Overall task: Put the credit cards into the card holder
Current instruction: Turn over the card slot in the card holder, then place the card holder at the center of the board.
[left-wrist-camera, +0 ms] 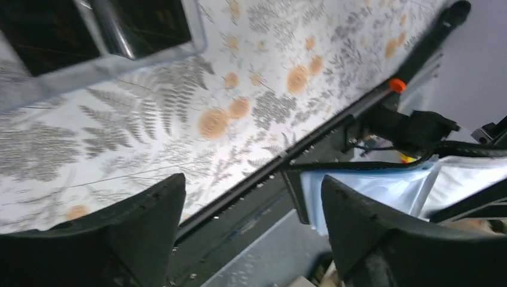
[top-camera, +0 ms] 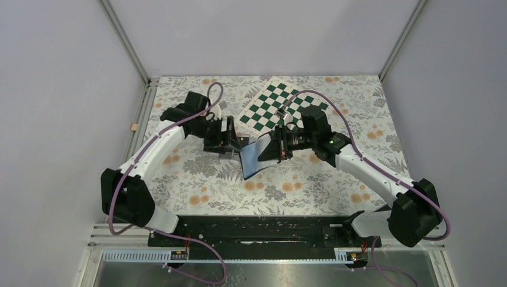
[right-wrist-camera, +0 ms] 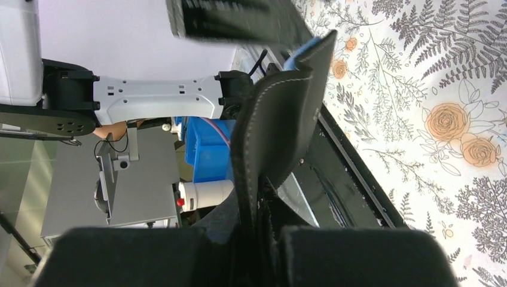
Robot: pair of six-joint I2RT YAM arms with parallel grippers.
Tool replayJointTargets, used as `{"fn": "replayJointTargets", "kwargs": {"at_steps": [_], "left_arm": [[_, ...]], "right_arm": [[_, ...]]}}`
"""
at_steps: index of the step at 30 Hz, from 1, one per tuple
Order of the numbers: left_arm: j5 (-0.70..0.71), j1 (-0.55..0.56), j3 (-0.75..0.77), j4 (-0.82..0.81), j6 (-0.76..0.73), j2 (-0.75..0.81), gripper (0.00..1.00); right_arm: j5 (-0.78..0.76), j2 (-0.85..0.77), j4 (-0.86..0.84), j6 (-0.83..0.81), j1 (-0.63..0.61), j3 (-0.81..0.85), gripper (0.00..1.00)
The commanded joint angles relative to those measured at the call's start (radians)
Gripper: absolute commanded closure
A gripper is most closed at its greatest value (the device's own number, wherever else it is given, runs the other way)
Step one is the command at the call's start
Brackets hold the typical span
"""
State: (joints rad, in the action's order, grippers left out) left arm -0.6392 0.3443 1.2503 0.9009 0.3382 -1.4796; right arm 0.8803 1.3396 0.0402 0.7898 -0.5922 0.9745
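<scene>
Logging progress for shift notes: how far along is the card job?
Done: the right hand grips the card holder, spread open to its blue lining. In hand: the left hand, open and empty, faces it. Left: the loading; no card shows in the holder, and dark shapes lie in the clear box.

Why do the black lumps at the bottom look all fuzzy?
Left wrist view: the left fingers sit too close to the camera, so they blur. Right wrist view: the right fingers blur too, but the wallet stitching looks sharp. Top view: everything crisp, evenly lit.

Floral table (top-camera: 197, 179), checkered board (top-camera: 272, 107), clear box (left-wrist-camera: 149, 55)
</scene>
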Motion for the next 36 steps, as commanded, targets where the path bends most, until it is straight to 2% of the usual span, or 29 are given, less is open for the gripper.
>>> {"fn": "replayJointTargets", "kwargs": {"at_steps": [1, 3, 4, 9, 16, 22, 28, 33, 36], "left_arm": [[0.177, -0.035, 0.063, -0.041, -0.002, 0.108, 0.12], [0.213, -0.042, 0.059, -0.061, 0.009, 0.163, 0.02], [0.229, -0.048, 0.054, -0.07, 0.021, 0.187, 0.01], [0.218, -0.091, -0.001, -0.151, 0.08, 0.28, 0.01], [0.142, -0.114, -0.052, -0.21, 0.101, 0.312, 0.01], [0.162, -0.12, -0.072, -0.228, 0.112, 0.338, 0.01], [0.153, -0.123, -0.085, -0.25, 0.12, 0.34, 0.01], [0.173, -0.124, -0.093, -0.261, 0.124, 0.353, 0.01], [0.201, -0.126, -0.102, -0.268, 0.13, 0.365, 0.01]], "right_arm": [[-0.048, -0.057, 0.049, -0.028, 0.01, -0.034, 1.0], [-0.115, -0.052, 0.068, -0.036, 0.011, -0.071, 1.0], [-0.143, -0.051, 0.068, -0.035, 0.012, -0.096, 1.0], [-0.277, -0.03, 0.043, 0.003, 0.021, -0.204, 1.0], [-0.293, 0.066, -0.024, 0.049, 0.039, -0.267, 1.0], [-0.326, 0.119, 0.057, 0.056, 0.062, -0.29, 0.99], [-0.345, 0.183, 0.186, -0.003, 0.063, -0.246, 0.83], [-0.433, 0.203, 0.351, -0.063, 0.063, -0.181, 0.48], [-0.507, 0.192, 0.475, -0.114, 0.063, -0.138, 0.36]]}}
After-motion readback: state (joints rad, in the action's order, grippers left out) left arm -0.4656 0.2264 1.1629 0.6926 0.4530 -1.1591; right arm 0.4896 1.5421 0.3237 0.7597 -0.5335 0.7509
